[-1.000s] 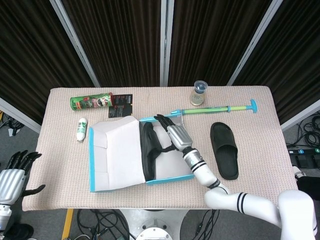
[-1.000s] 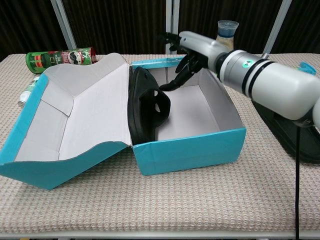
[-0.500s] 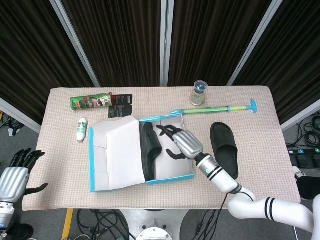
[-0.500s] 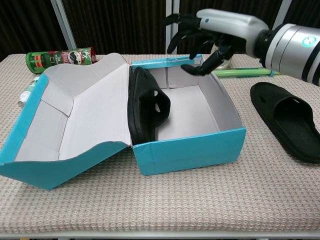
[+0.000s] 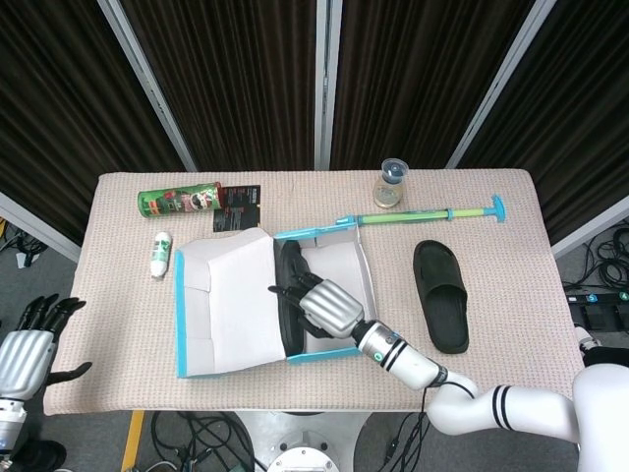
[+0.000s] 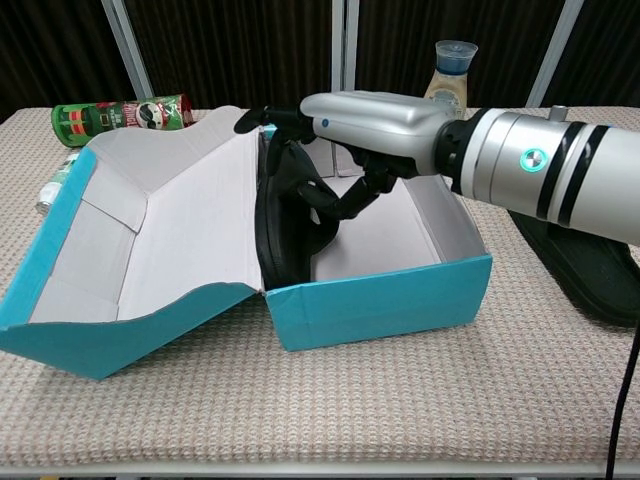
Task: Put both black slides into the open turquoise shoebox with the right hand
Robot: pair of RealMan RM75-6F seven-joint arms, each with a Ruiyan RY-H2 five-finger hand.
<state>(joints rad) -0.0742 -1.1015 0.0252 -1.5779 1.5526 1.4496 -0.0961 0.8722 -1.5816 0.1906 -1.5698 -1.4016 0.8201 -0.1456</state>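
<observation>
One black slide (image 5: pixel 288 295) stands on its edge inside the open turquoise shoebox (image 5: pixel 334 354), against its left wall. My right hand (image 5: pixel 326 306) is down in the box on it. In the chest view its fingers (image 6: pixel 262 118) lie over the top edge of this slide (image 6: pixel 288 225), and the thumb presses on the strap. The second black slide (image 5: pixel 440 295) lies flat on the table, to the right of the box. My left hand (image 5: pixel 28 350) hangs open off the table's left front corner.
The box lid (image 5: pixel 221 305) lies folded open to the left. A green chips can (image 5: pixel 179 202), a black packet (image 5: pixel 239 206) and a white bottle (image 5: pixel 161 254) sit at the back left. A green rod (image 5: pixel 423 213) and a lidded jar (image 5: pixel 391 183) lie behind the box.
My right hand, which had lifted out above the box's right side, has swung left and down onto the slide in the box. The slide on the table has not moved.
</observation>
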